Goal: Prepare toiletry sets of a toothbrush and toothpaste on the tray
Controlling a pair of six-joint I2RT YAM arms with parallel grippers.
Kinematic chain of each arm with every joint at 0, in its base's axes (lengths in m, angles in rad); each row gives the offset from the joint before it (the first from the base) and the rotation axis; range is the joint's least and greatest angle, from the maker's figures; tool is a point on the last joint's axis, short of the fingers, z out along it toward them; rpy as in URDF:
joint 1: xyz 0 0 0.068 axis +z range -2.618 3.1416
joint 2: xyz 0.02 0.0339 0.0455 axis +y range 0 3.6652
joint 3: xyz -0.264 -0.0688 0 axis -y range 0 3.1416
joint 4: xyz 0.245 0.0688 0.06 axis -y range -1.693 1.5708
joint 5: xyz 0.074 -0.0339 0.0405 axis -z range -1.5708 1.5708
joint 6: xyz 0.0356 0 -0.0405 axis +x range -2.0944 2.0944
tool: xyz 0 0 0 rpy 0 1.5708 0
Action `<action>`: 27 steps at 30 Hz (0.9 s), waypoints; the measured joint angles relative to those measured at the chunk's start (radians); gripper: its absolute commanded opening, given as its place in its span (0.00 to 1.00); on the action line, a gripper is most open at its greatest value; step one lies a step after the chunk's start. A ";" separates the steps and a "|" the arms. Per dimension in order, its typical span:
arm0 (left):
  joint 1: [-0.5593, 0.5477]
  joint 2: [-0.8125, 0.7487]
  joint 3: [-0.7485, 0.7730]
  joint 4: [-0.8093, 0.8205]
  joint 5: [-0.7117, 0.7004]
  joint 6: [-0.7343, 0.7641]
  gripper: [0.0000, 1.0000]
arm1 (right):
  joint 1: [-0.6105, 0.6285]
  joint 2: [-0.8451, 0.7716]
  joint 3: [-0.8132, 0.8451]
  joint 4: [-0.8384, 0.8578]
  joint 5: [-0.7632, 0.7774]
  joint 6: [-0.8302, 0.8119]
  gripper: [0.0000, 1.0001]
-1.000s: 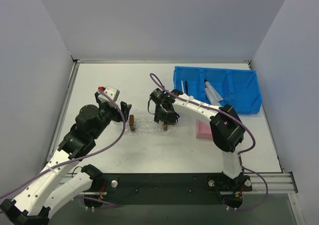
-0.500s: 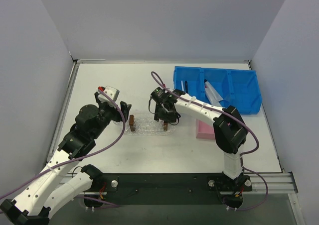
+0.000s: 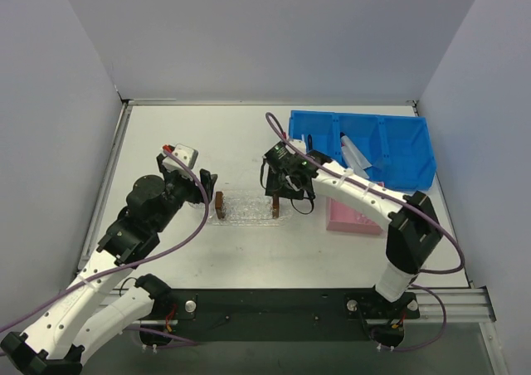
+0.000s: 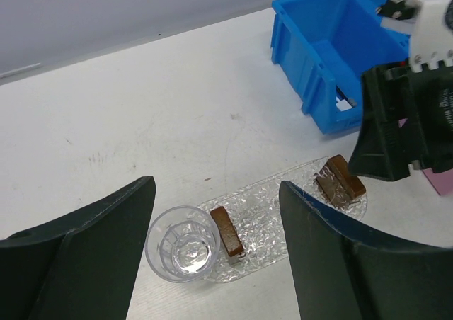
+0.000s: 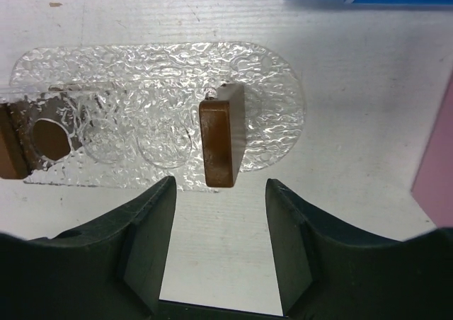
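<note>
The tray (image 3: 246, 210) lies mid-table between the arms, a brown block (image 5: 221, 132) near each end. Only the left wrist view shows the clear cup (image 4: 180, 243) at one end. Toothpaste (image 3: 354, 153) lies in the blue bin's (image 3: 411, 172) middle compartment. The left gripper (image 4: 216, 189) gapes wide and the right gripper (image 5: 219, 185) is half open, both empty.

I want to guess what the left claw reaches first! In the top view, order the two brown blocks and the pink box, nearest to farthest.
From the left gripper:
1. Left brown block, at the left end of the tray.
2. Right brown block, at the tray's right end.
3. Pink box, farther right, off the tray.
</note>
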 measured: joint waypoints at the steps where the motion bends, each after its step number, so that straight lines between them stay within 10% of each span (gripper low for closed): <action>1: 0.000 0.000 -0.002 -0.001 -0.007 -0.002 0.81 | 0.000 -0.026 -0.010 -0.001 0.009 -0.010 0.48; 7: 0.007 0.018 -0.002 -0.001 -0.022 -0.009 0.81 | -0.061 -0.262 -0.078 0.007 0.037 -0.126 0.43; 14: 0.007 0.064 -0.002 -0.001 -0.018 -0.014 0.81 | -0.428 -0.562 -0.232 -0.021 0.015 -0.288 0.33; 27: 0.008 0.110 -0.002 -0.002 -0.018 -0.008 0.81 | -0.596 -0.469 -0.348 -0.054 -0.078 -0.484 0.27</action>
